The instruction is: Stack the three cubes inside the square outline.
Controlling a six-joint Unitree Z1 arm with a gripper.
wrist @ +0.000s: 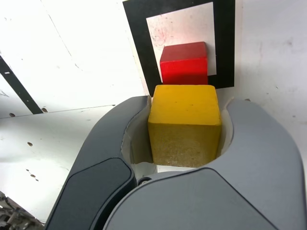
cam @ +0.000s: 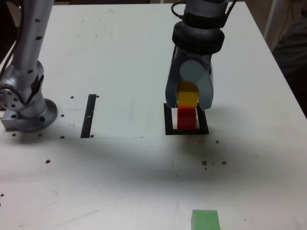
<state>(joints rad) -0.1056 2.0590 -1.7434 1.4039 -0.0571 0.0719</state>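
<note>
While my gripper (cam: 195, 98) has its fingers clamped on both sides of the yellow cube (wrist: 184, 124), I'd keep that squeeze steady and make only small, slow corrections. In the exterior view the yellow cube shows just above the red cube (cam: 186, 118); I can't tell whether they touch. The red one sits inside the square outline (cam: 169, 125), towards the far edge of the counter (cam: 129, 175) from the green cube (cam: 205, 220), which waits alone by the exterior view's bottom edge. I'd line up the two cubes' faces in both views, then lower straight down until yellow rests flat on red, since any sideways push could shove the base. Only then would I spread the fingers evenly and lift straight up, leaving green for last
</note>
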